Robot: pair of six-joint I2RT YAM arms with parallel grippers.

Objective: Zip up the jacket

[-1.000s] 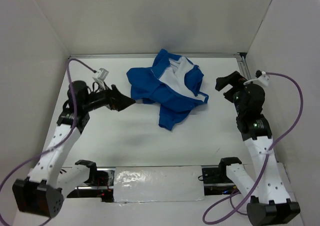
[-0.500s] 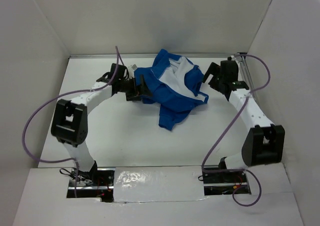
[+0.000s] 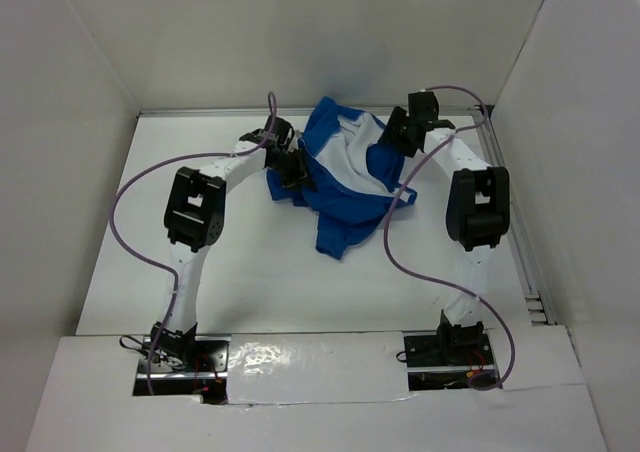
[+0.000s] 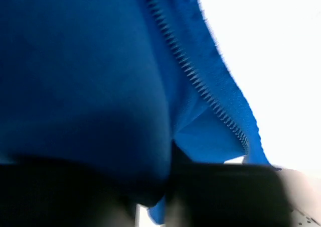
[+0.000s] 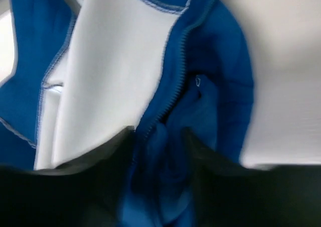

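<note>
Left pincer (image 3: 296, 168) is seen at the left edge of the crumpled bright blue fabric jacket (image 3: 345, 202), its dark fingers (image 4: 225, 197) set on either side of a hanging fold. Whether the fold is clamped cannot be told. The right pincer (image 3: 393, 138) is placed at the garment's far right edge, with dark fingers (image 5: 65, 197) flanking a bunch of blue cloth. Here it cannot be told whether the cloth is squeezed or merely straddled.

The scene is bounded on three sides by plain white walls (image 3: 300, 32), and everything is carried by a flat white table (image 3: 250, 272). A crinkled silver strip (image 3: 310, 367) is laid along the near edge between the arm bases, and purple cables (image 3: 125, 192) are looped beside each arm.

The jacket is heaped at the far middle of the table, unzipped, with its white inner lining (image 3: 348, 157) turned up and a blue flap trailing toward the near side.

From the top view only the overall heap and both arms are given. In the left wrist view a diagonal row of blue zipper teeth (image 4: 200, 86) is shown close up. In the right wrist view a second zipper run (image 5: 173, 61) is seen along the border between the lining and the blue shell, with blue stitching edging the white.
</note>
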